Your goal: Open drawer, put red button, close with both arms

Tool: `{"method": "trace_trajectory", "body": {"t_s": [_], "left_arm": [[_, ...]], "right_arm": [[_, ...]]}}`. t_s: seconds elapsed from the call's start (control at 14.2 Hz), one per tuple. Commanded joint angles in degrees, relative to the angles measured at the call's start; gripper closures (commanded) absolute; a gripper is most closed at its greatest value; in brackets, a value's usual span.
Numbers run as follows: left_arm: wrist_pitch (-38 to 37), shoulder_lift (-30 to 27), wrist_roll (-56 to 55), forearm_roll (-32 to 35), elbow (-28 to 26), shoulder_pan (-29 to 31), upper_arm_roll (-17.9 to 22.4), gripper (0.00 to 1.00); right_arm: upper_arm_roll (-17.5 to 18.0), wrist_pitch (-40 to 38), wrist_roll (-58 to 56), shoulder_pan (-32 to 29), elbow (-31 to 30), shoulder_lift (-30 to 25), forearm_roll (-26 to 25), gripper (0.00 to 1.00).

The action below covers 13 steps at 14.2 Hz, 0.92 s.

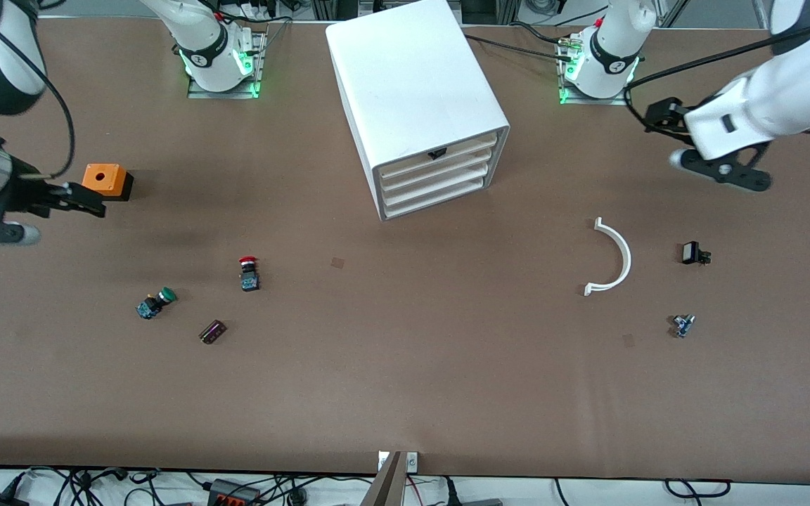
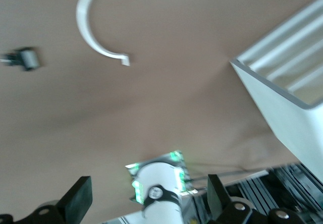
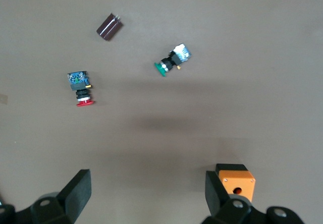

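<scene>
With all drawers shut, the left gripper point(image 1: 721, 172), jaws spread and empty at the frame's upper right, should hook the drawer point(image 1: 435, 176) squarely, its pull too small to see, while the right gripper point(image 1: 60, 200), open at the left edge, waits away from the red button point(image 1: 249, 273) at lower left of centre.

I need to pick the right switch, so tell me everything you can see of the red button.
The red button is a tiny push switch: a red mushroom cap on a dark blue-black body with a black collar between. It looks like plastic. It lies on its side on the bare table, cap toward the robots' bases, nearer the cabinet than the right arm's end. The green button lies apart. Nothing touches it.
</scene>
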Motion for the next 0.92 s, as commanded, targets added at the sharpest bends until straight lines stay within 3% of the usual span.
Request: {"method": "trace_trajectory", "body": {"t_s": [0.0,0.21,0.56,0.7,0.85], "left_arm": [[1.3,7.1,2.7,-9.1,0.9,-0.2,0.3,0.0],[7.8,12.3,7.8,-21.6,-1.3,-0.4,0.3,0.0],[27.7,14.9,25.2,-45.0,-16.4,-0.7,-2.8,0.0],[28.7,17.3,35.4,-52.6,-20.9,-0.7,-3.4,0.0],[26.3,20.9,42.9,-54.3,-21.7,-0.7,-4.0,0.02]], "right_arm": [[0.2,0.5,-0.3,3.8,3.6,6.5,0.3,0.0],[0.2,2.9,0.3,10.2,6.4,13.3,-0.3,0.0],[0.2,11.4,-0.4,12.6,6.2,21.9,-0.3,0.0],[0.2,13.9,0.0,12.6,6.2,24.4,0.4,0.0],[0.2,16.6,0.2,13.0,6.2,26.5,0.5,0.0]]}}
